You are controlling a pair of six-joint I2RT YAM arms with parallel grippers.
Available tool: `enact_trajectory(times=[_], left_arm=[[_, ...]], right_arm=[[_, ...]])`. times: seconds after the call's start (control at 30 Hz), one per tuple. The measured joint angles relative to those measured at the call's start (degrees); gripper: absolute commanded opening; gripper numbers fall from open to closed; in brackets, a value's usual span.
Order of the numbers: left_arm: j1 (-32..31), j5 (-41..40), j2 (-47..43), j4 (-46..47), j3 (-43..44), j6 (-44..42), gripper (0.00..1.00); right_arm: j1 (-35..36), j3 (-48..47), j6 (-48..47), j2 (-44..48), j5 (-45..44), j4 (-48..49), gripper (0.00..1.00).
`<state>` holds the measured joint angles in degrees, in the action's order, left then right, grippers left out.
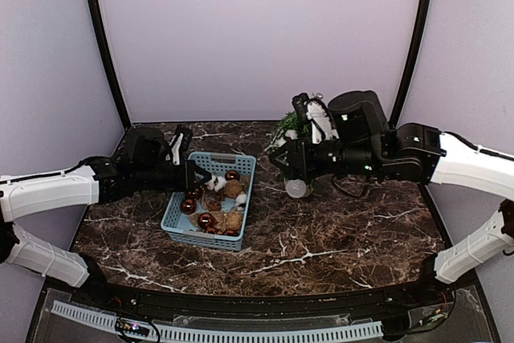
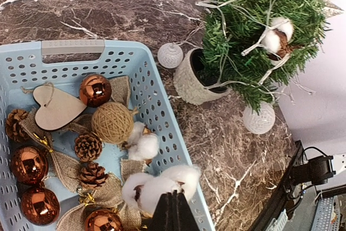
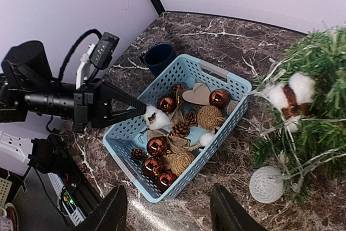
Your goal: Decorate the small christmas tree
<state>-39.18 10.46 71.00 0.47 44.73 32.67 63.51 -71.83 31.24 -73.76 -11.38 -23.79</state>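
Note:
The small christmas tree [image 2: 254, 25] stands in its white pot [image 2: 192, 82] right of the blue basket [image 2: 157, 96], with a cotton boll [image 3: 289, 96] and pale strands among its branches. My left gripper [image 2: 174, 196] is shut on a white cotton boll [image 2: 157, 185] just above the basket, as the right wrist view also shows [image 3: 157, 117]. My right gripper [image 3: 168, 209] hangs open and empty above the table between basket and tree [image 1: 289, 126].
The basket holds copper baubles [image 2: 94, 89], pine cones, twine balls, burlap bows and a wooden heart [image 2: 54, 106]. Two white balls [image 2: 170, 55] [image 2: 258, 118] lie on the marble beside the pot. A dark blue cup [image 3: 159, 57] stands left of the basket.

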Motion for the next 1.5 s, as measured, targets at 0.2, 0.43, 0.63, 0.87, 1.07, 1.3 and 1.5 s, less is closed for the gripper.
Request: enact_trajectory(times=[0.2,0.43,0.63,0.87,1.07,1.3,1.5], left_arm=[[0.0,3.5,-3.0,-2.1,0.0,0.7,0.00],[0.0,6.1,-4.9,-3.2,-0.1,1.5,0.00],[0.0,7.9,-4.9,-5.1,-0.1,3.7,0.00],[0.0,9.5,-5.7,-5.1,-0.1,5.4,0.00],[0.0,11.8,-7.0,-4.7,-0.1,5.5,0.00],[0.0,14.0,-9.0,-3.0,-0.3,5.5,0.00],[0.0,14.5,-9.4,-2.3,-0.7,5.6,0.00]], right_arm=[[1.0,-2.1,1.6,-8.6,0.2,1.1,0.57],[1.2,-7.2,2.3,-17.5,2.8,2.8,0.59],[1.2,-8.6,1.8,-21.8,5.5,5.0,0.60],[1.2,-8.7,1.9,-25.4,9.1,9.5,0.65],[0.9,-8.5,2.5,-25.8,12.5,13.4,0.58],[0.1,-7.2,3.8,-27.0,17.0,16.6,0.54],[-0.5,-5.2,5.2,-27.0,19.3,18.2,0.37]])
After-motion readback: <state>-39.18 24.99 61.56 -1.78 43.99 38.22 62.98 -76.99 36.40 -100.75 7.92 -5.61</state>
